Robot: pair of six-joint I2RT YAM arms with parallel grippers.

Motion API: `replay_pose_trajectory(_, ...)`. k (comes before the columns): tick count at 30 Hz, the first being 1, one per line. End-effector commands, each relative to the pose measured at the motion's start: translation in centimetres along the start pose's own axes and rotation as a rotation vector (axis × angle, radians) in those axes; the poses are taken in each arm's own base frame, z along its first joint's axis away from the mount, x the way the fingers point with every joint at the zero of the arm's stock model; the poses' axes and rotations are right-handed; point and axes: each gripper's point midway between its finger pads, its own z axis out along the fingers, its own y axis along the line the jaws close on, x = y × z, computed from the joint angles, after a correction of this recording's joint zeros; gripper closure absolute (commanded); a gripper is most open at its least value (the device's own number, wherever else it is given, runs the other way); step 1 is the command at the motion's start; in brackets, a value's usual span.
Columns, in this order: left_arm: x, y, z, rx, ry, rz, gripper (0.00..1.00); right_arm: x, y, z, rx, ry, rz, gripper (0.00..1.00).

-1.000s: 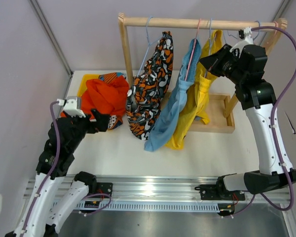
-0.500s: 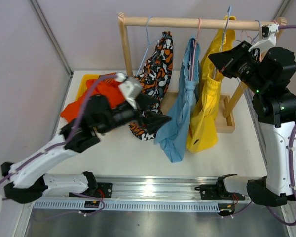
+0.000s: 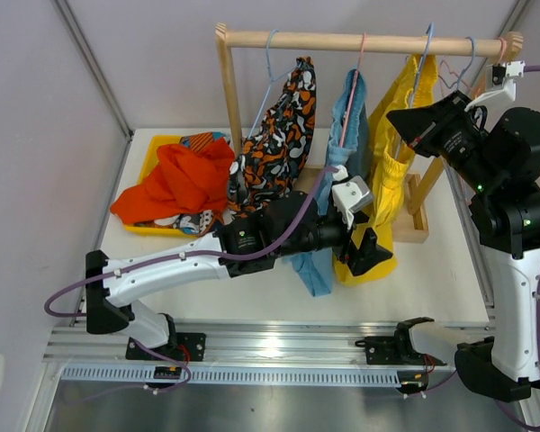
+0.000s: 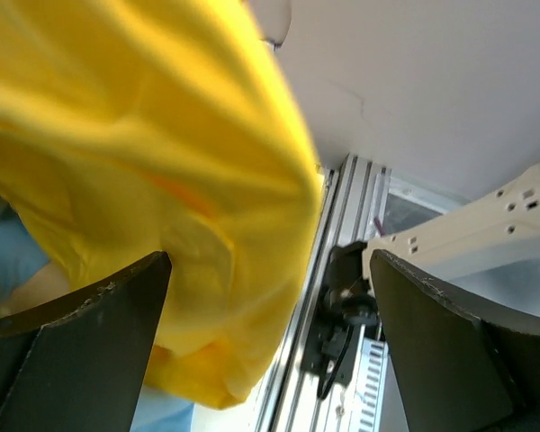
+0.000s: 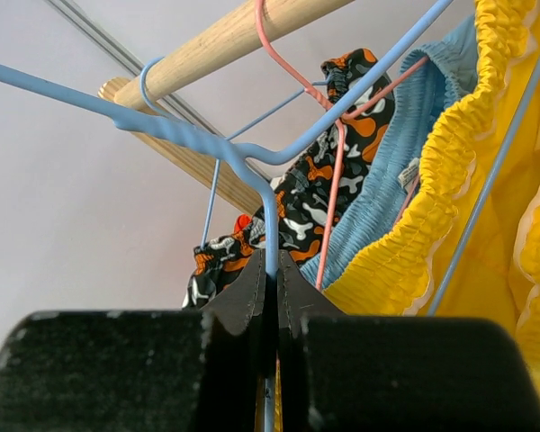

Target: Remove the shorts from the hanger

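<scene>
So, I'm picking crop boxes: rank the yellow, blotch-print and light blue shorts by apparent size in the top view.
Largest: yellow shorts and blotch-print shorts, too alike to rank.
Smallest: light blue shorts, partly behind the left arm.

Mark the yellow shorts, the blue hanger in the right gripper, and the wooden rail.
yellow shorts [image 3: 389,175]: top view, mid-leg fabric.
blue hanger [image 5: 270,227]: right wrist view, straight wire just above the fingers.
wooden rail [image 3: 342,40]: top view, middle of the bar.
</scene>
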Motion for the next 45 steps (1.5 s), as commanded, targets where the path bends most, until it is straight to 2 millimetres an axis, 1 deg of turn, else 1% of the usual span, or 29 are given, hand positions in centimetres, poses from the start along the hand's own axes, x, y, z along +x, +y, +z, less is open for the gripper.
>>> replay_pose_trajectory(1,-5.6,-0.2,-0.3,-0.027,-0.17,0.02,0.01,-2.5,3.1,-1.6,-0.112,-0.098,-0.041,1.0)
replay_pose_trajectory(3,-5.4,0.4,0.1,-0.054,-0.168,0.021,0.03,-2.6,3.2,-1.9,-0.112,-0.103,-0.041,1.0)
replay_pose_trajectory(5,-5.2,0.7,0.5,-0.069,-0.164,0.02,0.12,-2.6,3.3,-2.3,-0.116,-0.11,-0.038,1.0)
replay_pose_trajectory(6,-5.2,0.8,0.7,-0.074,-0.165,0.021,0.24,-2.6,3.5,-2.4,-0.119,-0.109,-0.036,1.0)
replay_pose_trajectory(8,-4.8,0.6,1.4,-0.063,-0.149,0.025,0.41,-2.6,3.6,-2.6,-0.124,-0.107,-0.029,1.0)
replay_pose_trajectory(9,-4.3,0.8,1.8,-0.07,-0.135,0.025,0.65,-2.5,3.7,-2.6,-0.127,-0.104,-0.026,1.0)
replay_pose_trajectory(11,-3.7,1.1,2.4,-0.085,-0.113,0.018,0.93,-2.7,3.7,-2.6,-0.127,-0.11,-0.025,1.0)
replay_pose_trajectory(12,-3.5,1.2,2.5,-0.1,-0.111,0.016,1.0,-2.7,3.7,-2.6,-0.125,-0.112,-0.027,1.0)
replay_pose_trajectory(16,-2.6,0.6,1.9,-0.107,-0.099,0.019,1.0,-3.1,3.2,-2.1,-0.101,-0.118,-0.038,1.0)
replay_pose_trajectory(18,-2.3,-0.7,0.8,-0.098,-0.091,0.022,1.0,-3.6,2.9,-1.5,-0.079,-0.13,-0.054,1.0)
replay_pose_trajectory(19,-1.8,-0.7,0.4,-0.122,-0.081,0.026,1.0,-3.6,2.7,-1.2,-0.07,-0.126,-0.056,1.0)
replay_pose_trajectory(20,-1.3,-2.1,-0.5,-0.102,-0.079,0.029,1.0,-3.8,2.6,-1.0,-0.066,-0.127,-0.068,1.0)
replay_pose_trajectory(21,-0.2,-2.4,-0.8,-0.107,-0.065,0.031,1.0,-4.0,2.4,-0.8,-0.054,-0.132,-0.07,1.0)
replay_pose_trajectory(22,0.0,-2.7,-1.4,-0.122,-0.074,0.024,1.0,-4.5,2.4,-0.6,-0.048,-0.138,-0.076,1.0)
replay_pose_trajectory(23,0.6,-4.3,-1.9,-0.099,-0.068,0.024,1.0,-4.6,2.3,-0.4,-0.047,-0.141,-0.078,1.0)
replay_pose_trajectory(24,2.4,-4.4,-2.5,-0.1,-0.046,0.024,1.0,-4.7,2.2,-0.1,-0.045,-0.138,-0.077,1.0)
replay_pose_trajectory(25,3.3,-5.5,-2.9,-0.093,-0.037,0.011,1.0,-5.2,2.2,-0.2,-0.042,-0.151,-0.079,1.0)
replay_pose_trajectory(26,5.2,-5.5,-3.2,-0.098,-0.003,0.015,1.0,-5.3,2.2,0.0,-0.044,-0.149,-0.076,1.0)
replay_pose_trajectory(28,6.6,-6.7,-3.5,-0.092,0.011,-0.007,1.0,-5.5,2.1,0.1,-0.044,-0.153,-0.073,1.0)
replay_pose_trajectory(30,8.7,-7.0,-3.5,-0.099,0.04,-0.013,1.0,-5.8,1.9,0.2,-0.039,-0.158,-0.068,1.0)
replay_pose_trajectory(33,10.6,-7.5,-3.0,-0.097,0.068,-0.033,1.0,-5.9,1.9,0.2,-0.051,-0.156,-0.055,1.0)
replay_pose_trajectory(34,11.7,-7.4,-2.4,-0.106,0.085,-0.031,1.0,-5.8,2.1,0.2,-0.059,-0.149,-0.04,1.0)
replay_pose_trajectory(38,14.0,-5.6,-0.7,-0.216,0.127,-0.017,1.0,-4.7,3.2,-0.7,-0.1,-0.091,0.006,1.0)
replay_pose_trajectory(40,12.7,-3.6,0.3,-0.301,0.114,-0.034,1.0,-3.3,3.1,-1.6,-0.089,-0.035,0.057,1.0)
replay_pose_trajectory(41,12.8,-2.5,0.3,-0.336,0.129,-0.033,1.0,-2.7,3.9,-2.9,-0.114,-0.013,0.071,1.0)
replay_pose_trajectory(42,11.3,-1.0,0.6,-0.375,0.101,-0.055,1.0,-1.2,3.4,-3.0,-0.101,0.037,0.103,1.0)
replay_pose_trajectory(43,10.0,-0.4,0.7,-0.39,0.077,-0.066,1.0,-0.6,3.4,-3.7,-0.1,0.057,0.122,1.0)
replay_pose_trajectory(44,8.7,0.3,0.6,-0.411,0.054,-0.071,1.0,0.4,3.7,-5.0,-0.1,0.089,0.149,1.0)
replay_pose_trajectory(45,7.8,2.0,0.5,-0.453,0.038,-0.06,1.0,1.3,3.3,-5.4,-0.089,0.12,0.169,1.0)
